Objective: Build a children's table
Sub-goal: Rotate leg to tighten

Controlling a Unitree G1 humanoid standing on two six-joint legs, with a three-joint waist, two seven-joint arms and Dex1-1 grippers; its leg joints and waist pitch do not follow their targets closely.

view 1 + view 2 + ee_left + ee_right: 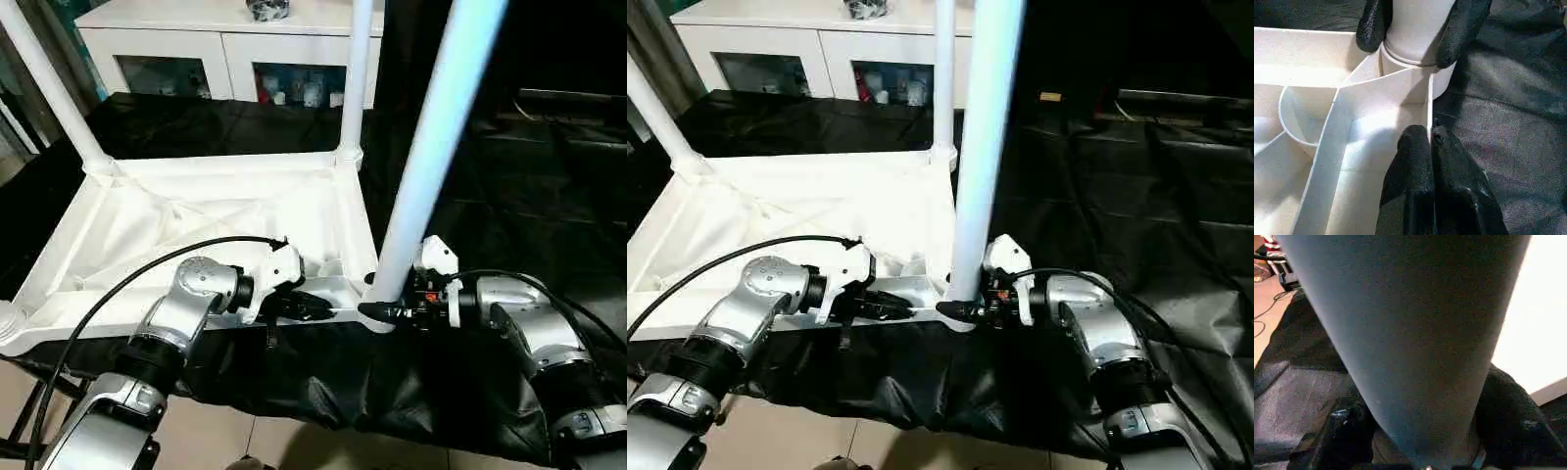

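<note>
The white tabletop (196, 211) lies underside up on the black-draped table (509, 196). The right gripper (1415, 36) has its fingers around the near-right leg (431, 147) at its socket. The left gripper (318, 308) pinches the top's near rim between its fingers.

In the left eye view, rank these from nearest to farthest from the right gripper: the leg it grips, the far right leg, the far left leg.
From the right gripper:
1. Near right leg, between its fingers at the near right corner socket.
2. Far right leg, upright at the far corner on that side.
3. Far left leg, diagonally across the tabletop.
</note>
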